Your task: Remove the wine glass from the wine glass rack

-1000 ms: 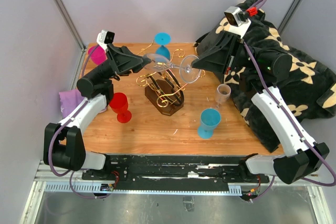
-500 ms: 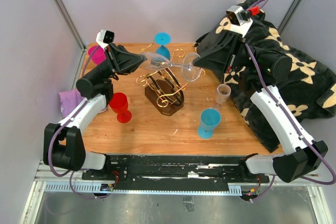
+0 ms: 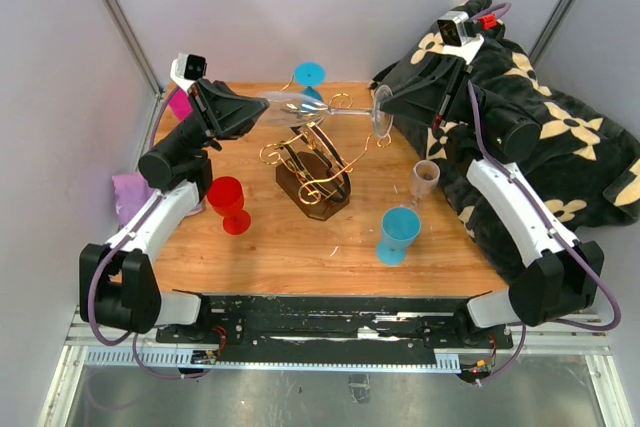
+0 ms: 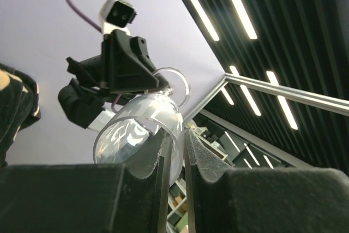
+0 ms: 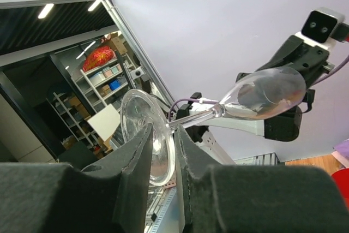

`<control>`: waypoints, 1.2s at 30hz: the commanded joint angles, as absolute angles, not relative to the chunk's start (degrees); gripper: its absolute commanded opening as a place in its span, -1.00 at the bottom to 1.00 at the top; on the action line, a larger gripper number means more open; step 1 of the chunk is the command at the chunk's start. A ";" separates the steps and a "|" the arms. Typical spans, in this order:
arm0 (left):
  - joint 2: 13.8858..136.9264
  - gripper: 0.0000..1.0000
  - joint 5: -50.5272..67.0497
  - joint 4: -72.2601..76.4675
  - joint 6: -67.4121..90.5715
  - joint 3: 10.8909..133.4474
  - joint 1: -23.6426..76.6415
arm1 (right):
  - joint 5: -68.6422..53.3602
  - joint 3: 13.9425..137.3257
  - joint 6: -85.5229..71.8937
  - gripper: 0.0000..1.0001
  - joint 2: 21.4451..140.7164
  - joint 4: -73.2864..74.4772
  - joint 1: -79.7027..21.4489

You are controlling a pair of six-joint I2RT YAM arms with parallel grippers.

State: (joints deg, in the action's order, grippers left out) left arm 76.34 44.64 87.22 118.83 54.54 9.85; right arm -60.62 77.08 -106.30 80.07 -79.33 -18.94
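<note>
Wine glass [image 3: 300, 104] lies level between my tools: left tool [image 4: 174, 154] clenched on its bowl rim; right tool [image 5: 162, 151] straddles its foot, grip uncertain.

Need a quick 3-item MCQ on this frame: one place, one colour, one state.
1. Where is the wine glass relative to the rack?
A. hanging from its wire arms
B. in the air above it, between the two end effectors
C. standing on the table in front of it

2. What colour is the goblet just left of the rack?
A. green
B. yellow
C. red

3. How is the wine glass oriented?
A. on its side
B. upright
C. upside down

Answers: 1 B, its bowl is at the left end effector and its foot is at the right end effector. 2 C, it is plainly red in the top view. 3 A, bowl, stem and foot are strung out sideways.
</note>
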 commanded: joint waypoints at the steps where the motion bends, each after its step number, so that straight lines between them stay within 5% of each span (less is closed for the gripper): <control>1: 73.30 -0.99 42.04 105.03 124.19 57.22 10.41 | -59.70 76.52 -110.70 -0.43 81.29 -87.97 -17.89; 5: 72.89 -0.99 41.24 104.89 124.96 57.70 10.45 | -61.40 76.38 -110.65 0.07 80.81 -87.28 -15.74; 9: 72.48 -0.99 41.79 104.42 124.15 57.97 10.08 | -64.83 73.89 -106.53 0.32 77.21 -80.70 -9.58; 13: 71.16 -0.99 45.29 100.36 122.20 58.44 7.90 | -69.13 72.68 -81.94 0.41 69.44 -46.68 -2.56; 15: 67.90 -0.99 51.61 87.72 116.90 59.37 4.21 | -66.49 75.50 -61.54 0.43 65.23 -16.69 0.81; 17: 61.74 -0.99 60.16 58.93 98.53 62.26 0.67 | -60.16 80.16 -44.66 0.52 62.32 4.78 2.21; 19: 58.14 -0.99 56.82 11.40 63.30 73.50 0.83 | -56.43 82.85 -37.68 0.54 60.81 12.63 2.37; 21: 57.26 -0.99 45.76 -16.06 41.27 81.12 1.13 | -55.51 83.82 -36.18 0.54 60.11 14.84 2.38; 30: 52.21 -0.99 33.28 -39.82 22.59 82.17 2.04 | -51.22 82.54 -30.92 0.52 60.81 21.96 2.37; 36: 49.93 -0.99 38.86 -43.28 17.96 78.47 7.72 | -50.55 80.47 -29.61 0.51 62.37 23.16 2.37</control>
